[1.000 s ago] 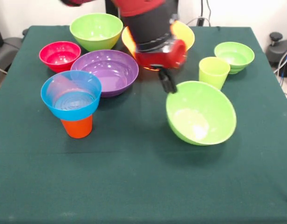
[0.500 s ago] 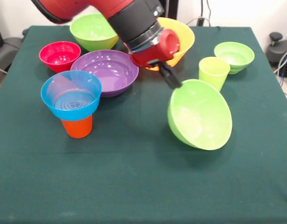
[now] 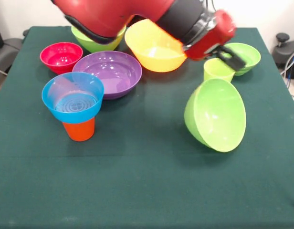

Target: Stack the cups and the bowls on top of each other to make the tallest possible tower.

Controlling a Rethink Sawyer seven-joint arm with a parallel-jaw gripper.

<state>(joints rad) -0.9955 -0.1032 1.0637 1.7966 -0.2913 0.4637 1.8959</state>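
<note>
**Large green bowl tipped on edge, not gripped**

Yellow bowl (image 3: 154, 47) sits at 12 o'clock, purple bowl (image 3: 109, 72) at 10. The large lime green bowl (image 3: 216, 115) is tilted steeply at 3 o'clock, resting on its side. Judged light, rigid, glossy and slippery; best taken by pinching the thin rim. The tower (image 3: 75, 106), a blue bowl on an orange cup, stands at 9. Gripper (image 3: 233, 59) hangs above the green bowl's rim; jaw state cannot be told.

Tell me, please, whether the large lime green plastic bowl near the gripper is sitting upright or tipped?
Tipped. The large lime green plastic bowl stands on its side on the green tablecloth, its opening turned sideways toward the camera rather than up.
</note>
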